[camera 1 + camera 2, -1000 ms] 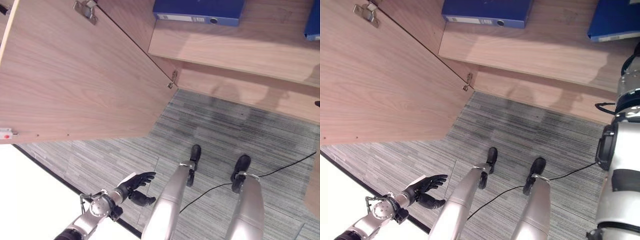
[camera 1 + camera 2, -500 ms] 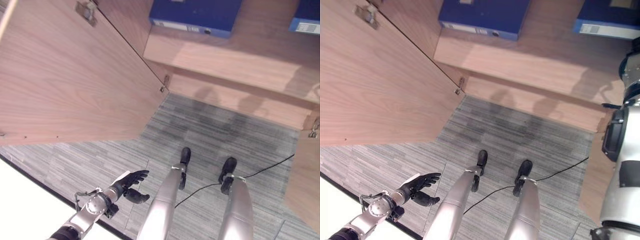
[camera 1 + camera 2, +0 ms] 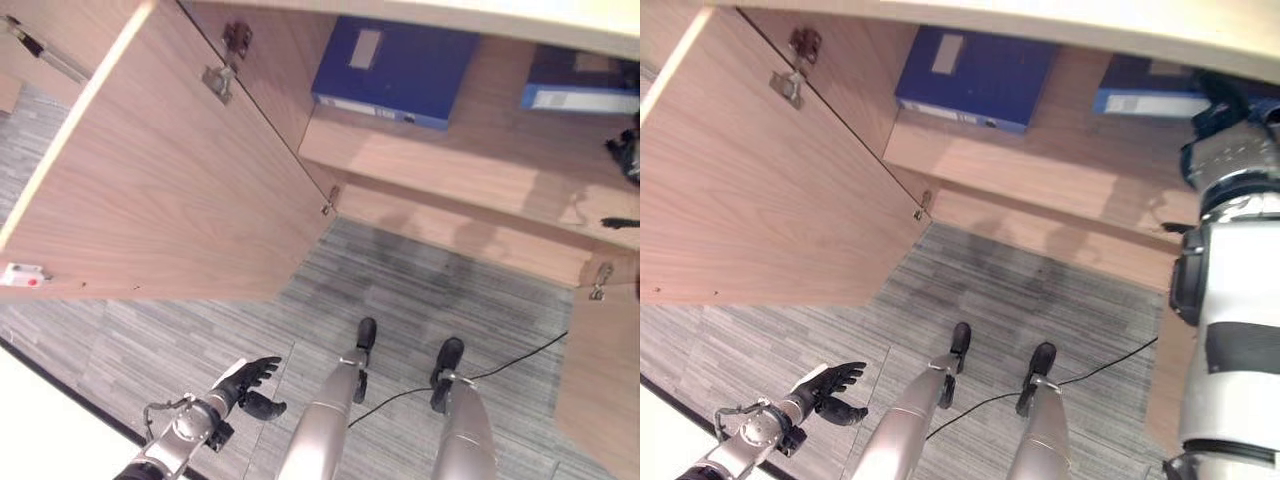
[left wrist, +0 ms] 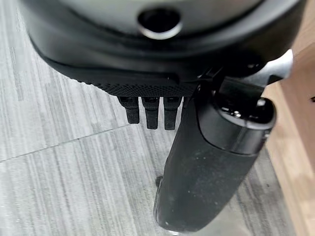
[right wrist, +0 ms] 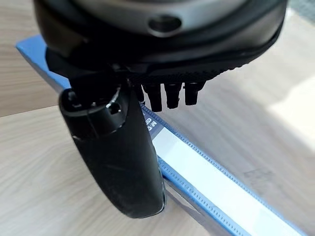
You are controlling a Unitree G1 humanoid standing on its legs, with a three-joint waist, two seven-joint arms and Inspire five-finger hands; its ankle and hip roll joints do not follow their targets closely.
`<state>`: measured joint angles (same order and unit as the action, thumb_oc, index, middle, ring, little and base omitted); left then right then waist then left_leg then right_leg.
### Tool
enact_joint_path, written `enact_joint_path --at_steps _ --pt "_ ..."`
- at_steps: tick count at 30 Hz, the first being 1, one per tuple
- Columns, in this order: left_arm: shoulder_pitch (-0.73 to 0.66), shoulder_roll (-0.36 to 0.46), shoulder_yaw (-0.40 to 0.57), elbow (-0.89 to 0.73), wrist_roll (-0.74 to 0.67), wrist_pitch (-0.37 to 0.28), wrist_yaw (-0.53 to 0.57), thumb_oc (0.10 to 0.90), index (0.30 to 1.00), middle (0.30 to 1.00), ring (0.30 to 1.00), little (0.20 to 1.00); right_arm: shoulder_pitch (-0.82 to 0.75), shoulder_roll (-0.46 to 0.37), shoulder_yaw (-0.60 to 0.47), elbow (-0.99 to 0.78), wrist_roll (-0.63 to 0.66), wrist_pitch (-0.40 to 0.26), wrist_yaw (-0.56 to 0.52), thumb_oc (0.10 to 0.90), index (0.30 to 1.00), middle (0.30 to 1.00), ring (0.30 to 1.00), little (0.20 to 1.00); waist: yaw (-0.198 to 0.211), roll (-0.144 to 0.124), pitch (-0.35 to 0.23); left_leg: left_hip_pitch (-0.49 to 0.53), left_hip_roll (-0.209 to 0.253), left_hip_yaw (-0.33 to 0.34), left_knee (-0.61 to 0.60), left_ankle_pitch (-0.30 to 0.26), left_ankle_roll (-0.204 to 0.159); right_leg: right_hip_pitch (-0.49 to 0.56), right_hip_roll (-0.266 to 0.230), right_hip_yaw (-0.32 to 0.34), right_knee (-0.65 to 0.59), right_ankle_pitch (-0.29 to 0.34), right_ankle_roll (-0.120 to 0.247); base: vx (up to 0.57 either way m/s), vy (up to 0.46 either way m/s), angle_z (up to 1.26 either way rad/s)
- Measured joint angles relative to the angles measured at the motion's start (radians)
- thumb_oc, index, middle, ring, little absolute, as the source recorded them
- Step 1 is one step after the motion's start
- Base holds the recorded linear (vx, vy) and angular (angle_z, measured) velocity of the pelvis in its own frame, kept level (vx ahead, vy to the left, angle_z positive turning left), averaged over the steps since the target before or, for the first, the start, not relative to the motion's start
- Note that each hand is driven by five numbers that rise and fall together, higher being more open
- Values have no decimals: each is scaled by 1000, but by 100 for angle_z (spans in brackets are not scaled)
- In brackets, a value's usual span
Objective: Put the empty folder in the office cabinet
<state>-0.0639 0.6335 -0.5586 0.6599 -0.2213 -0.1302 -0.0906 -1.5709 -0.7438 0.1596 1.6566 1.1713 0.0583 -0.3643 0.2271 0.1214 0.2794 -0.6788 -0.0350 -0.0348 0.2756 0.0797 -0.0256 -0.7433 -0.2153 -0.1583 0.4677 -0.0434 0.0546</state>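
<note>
view just tilted up to the cabinet (image 3: 200, 200) | your right hand (image 5: 123, 162) lies relaxed on the folder (image 5: 197, 162), now shelved | left hand (image 3: 245, 385) hangs loosely spread | release done

Both folders are blue, the left folder (image 3: 392, 70) and the right folder (image 5: 206, 172), each with a white spine label; light woodgrain cabinet (image 3: 470, 165), grey striped carpet (image 3: 420, 290).

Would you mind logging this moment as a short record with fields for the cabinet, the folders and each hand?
cabinet: door swung open, wooden shelf exposed
folders: two blue ones lying flat on the shelf, one at left, one at right
right hand: close over the right folder's spine; grip open
left hand: low over the grey carpet, fingers relaxed, holding nothing
</note>
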Motion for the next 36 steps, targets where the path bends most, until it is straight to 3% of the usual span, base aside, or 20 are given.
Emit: enact_joint_path --at_steps 10,18,27,36 --pt "1 -36 -6 39 -3 0 25 800 900 900 900 900 113 63 -96 0 12 -12 -22 800 900 900 900 900 5 2 -2 37 7 0 -60 35 3 33 12 -8 -54 28 -8 -5 -2 -1" --pt "2 -72 -25 57 -9 -1 42 800 900 900 900 900 217 71 -169 -2 72 -75 -23 800 900 900 900 900 23 9 -4 85 12 -8 -108 45 -10 71 15 -18 -70 24 -10 -8 -1 1" --pt "-2 -136 -28 118 -7 -1 46 800 900 900 900 900 274 81 -198 -10 129 -131 -13 800 900 900 900 900 23 37 -19 89 13 -10 -114 51 -8 71 16 -19 -67 23 -12 0 0 0" --pt "-3 -150 -23 140 -1 -3 44 800 900 900 900 900 470 198 -225 -252 208 -255 56 800 900 900 900 900 -2 37 -19 113 22 -11 -142 58 -14 92 28 -21 -93 28 -18 0 0 -1"
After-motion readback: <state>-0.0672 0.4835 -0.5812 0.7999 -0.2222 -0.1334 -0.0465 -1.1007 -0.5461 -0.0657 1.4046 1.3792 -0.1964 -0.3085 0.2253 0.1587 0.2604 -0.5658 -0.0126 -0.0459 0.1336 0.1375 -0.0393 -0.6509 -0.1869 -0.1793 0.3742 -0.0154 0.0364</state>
